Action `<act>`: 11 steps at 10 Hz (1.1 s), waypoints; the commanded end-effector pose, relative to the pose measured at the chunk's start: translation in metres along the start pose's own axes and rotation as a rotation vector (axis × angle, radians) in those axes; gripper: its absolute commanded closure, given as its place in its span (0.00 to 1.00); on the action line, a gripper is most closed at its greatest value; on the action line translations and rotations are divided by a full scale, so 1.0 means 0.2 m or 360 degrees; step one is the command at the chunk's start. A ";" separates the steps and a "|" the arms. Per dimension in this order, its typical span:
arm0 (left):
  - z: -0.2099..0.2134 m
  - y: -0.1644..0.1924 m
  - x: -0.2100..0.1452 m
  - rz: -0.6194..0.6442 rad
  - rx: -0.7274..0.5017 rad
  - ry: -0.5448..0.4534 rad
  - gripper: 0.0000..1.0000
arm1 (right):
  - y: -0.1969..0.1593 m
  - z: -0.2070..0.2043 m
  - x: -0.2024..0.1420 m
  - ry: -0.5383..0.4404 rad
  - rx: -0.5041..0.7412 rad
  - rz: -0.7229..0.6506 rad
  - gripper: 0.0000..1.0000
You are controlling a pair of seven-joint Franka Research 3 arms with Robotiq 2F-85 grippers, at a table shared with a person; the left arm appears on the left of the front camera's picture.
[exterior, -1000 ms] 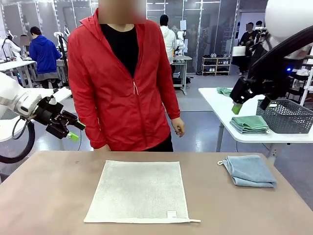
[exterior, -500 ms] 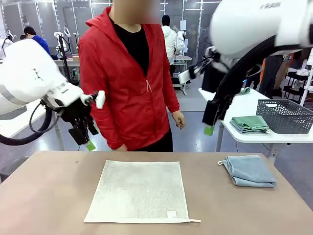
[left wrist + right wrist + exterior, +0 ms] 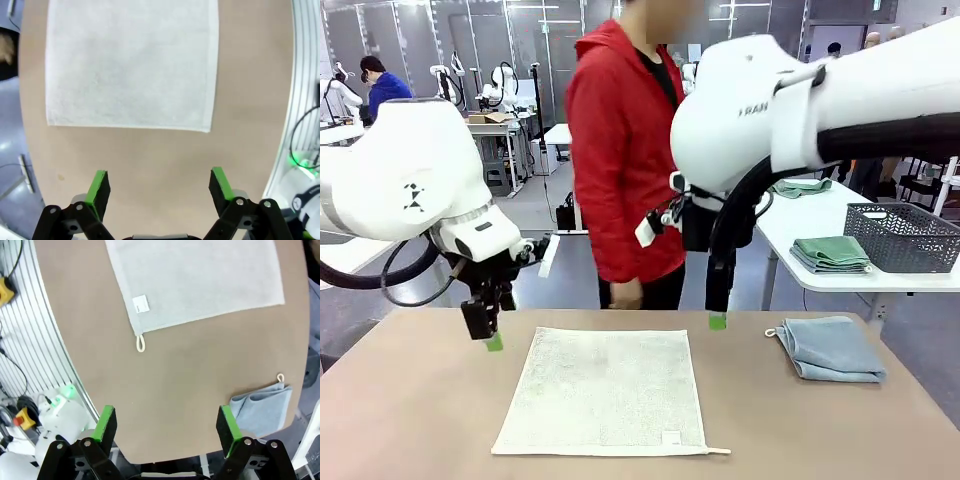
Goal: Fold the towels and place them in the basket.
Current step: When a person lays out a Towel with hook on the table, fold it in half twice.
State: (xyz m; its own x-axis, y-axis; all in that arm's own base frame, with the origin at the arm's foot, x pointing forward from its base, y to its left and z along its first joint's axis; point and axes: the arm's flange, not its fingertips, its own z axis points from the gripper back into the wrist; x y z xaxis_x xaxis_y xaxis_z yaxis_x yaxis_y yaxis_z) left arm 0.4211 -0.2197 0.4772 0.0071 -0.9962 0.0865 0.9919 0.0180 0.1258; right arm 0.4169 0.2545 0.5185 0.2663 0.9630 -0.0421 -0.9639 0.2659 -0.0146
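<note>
Here, left end effector [image 3: 160,182] and right end effector [image 3: 164,424], both spread, hover beside the flat cream towel [image 3: 605,385]; person [image 3: 620,150] behind.

Cream-white towel [image 3: 605,390] [image 3: 130,60] [image 3: 200,280]: spread flat and unfolded, nearly square, at lower centre of the front view on the brown tabletop [image 3: 410,410]. It has a small white label [image 3: 671,438] [image 3: 140,303] and a corner loop [image 3: 720,451] [image 3: 141,343] at its near right corner.

Pale blue-grey towel [image 3: 830,348] [image 3: 262,402]: folded into a compact rectangle, right of centre, well apart from the first, with its white loop [image 3: 770,332] [image 3: 280,376] pointing left.

Basket [image 3: 905,237]: dark grey lattice mesh, upright on a white side table [image 3: 780,225] at the right edge.
</note>
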 end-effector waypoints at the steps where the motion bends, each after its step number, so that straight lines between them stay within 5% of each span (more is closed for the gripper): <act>1: -0.02 -0.08 -0.02 -0.0001 -0.0042 0.0098 0.00 | -0.02 -0.05 0.01 0.0067 -0.0008 0.0231 0.00; 11: -0.20 -0.01 -0.06 -0.0126 -0.0023 0.0143 0.00 | 0.12 -0.33 0.06 0.0041 -0.0060 0.0500 0.00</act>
State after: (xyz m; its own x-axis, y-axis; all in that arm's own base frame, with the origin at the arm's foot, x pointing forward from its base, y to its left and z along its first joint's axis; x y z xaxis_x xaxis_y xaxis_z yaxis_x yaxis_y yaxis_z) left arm 0.4201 -0.2108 0.4357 -0.0427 -0.9991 -0.0014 0.9946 -0.0427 0.0944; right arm 0.4033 0.2737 0.4573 -0.0227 0.9974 -0.0688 -0.9997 -0.0231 -0.0047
